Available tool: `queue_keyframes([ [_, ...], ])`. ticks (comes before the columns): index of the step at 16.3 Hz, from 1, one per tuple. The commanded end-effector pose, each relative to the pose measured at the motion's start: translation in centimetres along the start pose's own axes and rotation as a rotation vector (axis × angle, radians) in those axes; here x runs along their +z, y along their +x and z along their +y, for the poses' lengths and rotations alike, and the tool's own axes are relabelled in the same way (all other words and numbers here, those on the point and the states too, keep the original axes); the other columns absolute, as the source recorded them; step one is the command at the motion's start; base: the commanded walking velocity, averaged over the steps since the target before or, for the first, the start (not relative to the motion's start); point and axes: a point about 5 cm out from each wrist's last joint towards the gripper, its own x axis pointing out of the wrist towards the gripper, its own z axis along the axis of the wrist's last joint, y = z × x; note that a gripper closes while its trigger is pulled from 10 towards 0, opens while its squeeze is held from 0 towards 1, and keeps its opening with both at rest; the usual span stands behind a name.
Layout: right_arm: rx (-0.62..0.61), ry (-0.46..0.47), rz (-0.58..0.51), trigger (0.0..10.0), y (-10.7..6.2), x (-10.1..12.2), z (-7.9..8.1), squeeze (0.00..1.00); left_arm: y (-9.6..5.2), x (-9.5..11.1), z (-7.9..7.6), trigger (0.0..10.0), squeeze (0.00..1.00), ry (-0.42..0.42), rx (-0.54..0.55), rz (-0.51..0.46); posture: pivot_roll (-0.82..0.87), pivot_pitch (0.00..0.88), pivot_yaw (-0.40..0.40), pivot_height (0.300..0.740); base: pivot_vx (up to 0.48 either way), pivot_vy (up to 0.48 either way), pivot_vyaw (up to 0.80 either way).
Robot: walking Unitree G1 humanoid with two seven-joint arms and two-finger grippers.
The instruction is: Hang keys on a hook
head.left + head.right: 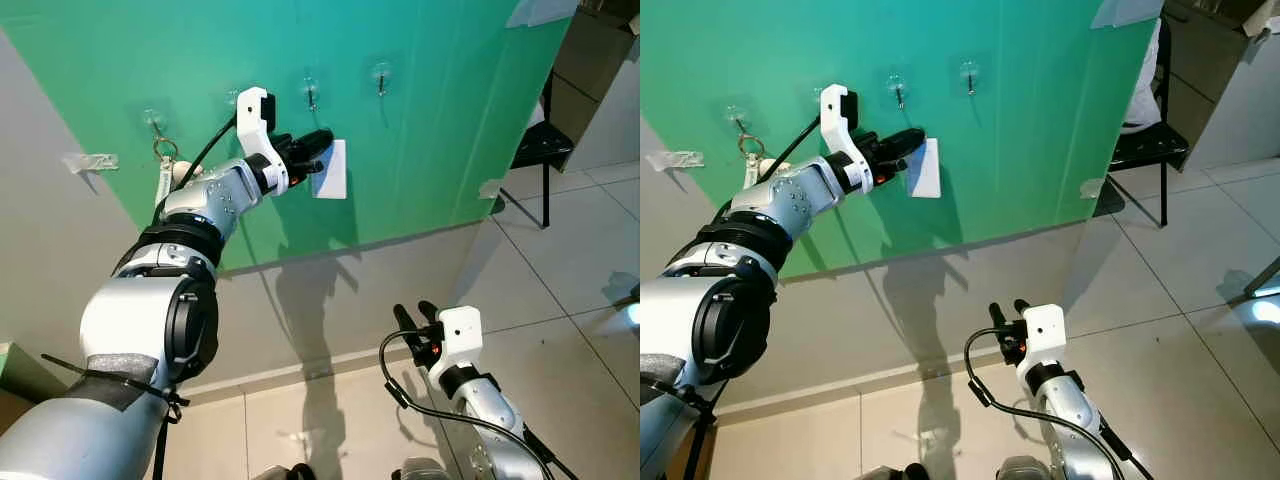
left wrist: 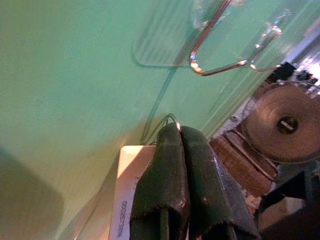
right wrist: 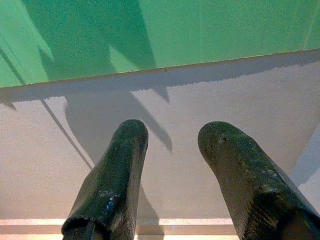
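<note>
Left gripper (image 1: 318, 145), fingers clamped on the white-tagged key ring (image 1: 331, 170), must lift onto the clear wall hook (image 1: 311, 92) near the green panel's (image 1: 430, 120) top edge.

Green board (image 1: 420, 130) over a grey-white wall (image 1: 50, 250), pale floor tiles (image 1: 560, 320). White key tag (image 1: 331, 170), black print on it. Black-fingered left gripper (image 1: 318, 141) and right gripper (image 1: 416, 316), silver arms, white wrist housings. Black chair (image 1: 540, 145).

The left arm reaches up and forward with its left claw (image 1: 318, 143) pinched tight, fingers pressed together, while the right arm hangs low, its right claw (image 1: 412, 315) pointing forward with fingers parted.
</note>
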Motion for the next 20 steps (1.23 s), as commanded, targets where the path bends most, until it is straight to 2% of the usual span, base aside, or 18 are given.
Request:
queue_keyframes([
  [1, 0.011, -0.004, 0.008, 10.0, -0.1, 0.0, 0.2, 0.00, 0.0, 0.8, -0.3, 0.0, 0.00, 0.027, -0.018, -0.010, -0.30, 0.003, 0.147, 0.727, 0.000, 0.000, 0.00],
  [5, 0.012, -0.004, 0.010, 10.0, -0.1, 0.0, 0.2, 0.00, -0.2, 2.4, -0.9, 0.0, 0.00, 0.011, -0.118, -0.079, -0.30, 0.002, 0.147, 0.727, 0.000, 0.000, 0.00],
  [8, 0.012, -0.005, 0.013, 10.0, -0.1, -0.1, 0.2, 0.00, -0.1, 2.9, -1.4, 0.0, 0.00, 0.019, -0.154, -0.089, -0.30, 0.003, 0.146, 0.727, 0.000, 0.000, 0.00],
  [11, 0.013, -0.005, 0.015, 10.0, 0.0, -0.1, 0.2, 0.00, -0.3, 3.1, -1.4, 0.0, 0.00, 0.023, -0.172, -0.092, -0.30, 0.002, 0.146, 0.727, 0.000, 0.000, 0.00],
  [16, 0.014, -0.006, 0.017, 10.0, 0.0, -0.1, 0.2, 0.00, -0.7, 4.2, -1.2, 0.0, 0.00, -0.007, -0.169, -0.148, -0.30, 0.002, 0.146, 0.727, 0.000, 0.000, 0.00],
  [20, 0.014, -0.008, 0.019, 10.0, -0.1, -0.1, 0.1, 0.00, -0.9, 4.2, -1.0, 0.0, 0.00, -0.022, -0.157, -0.158, -0.30, 0.000, 0.144, 0.727, 0.000, 0.000, 0.00],
])
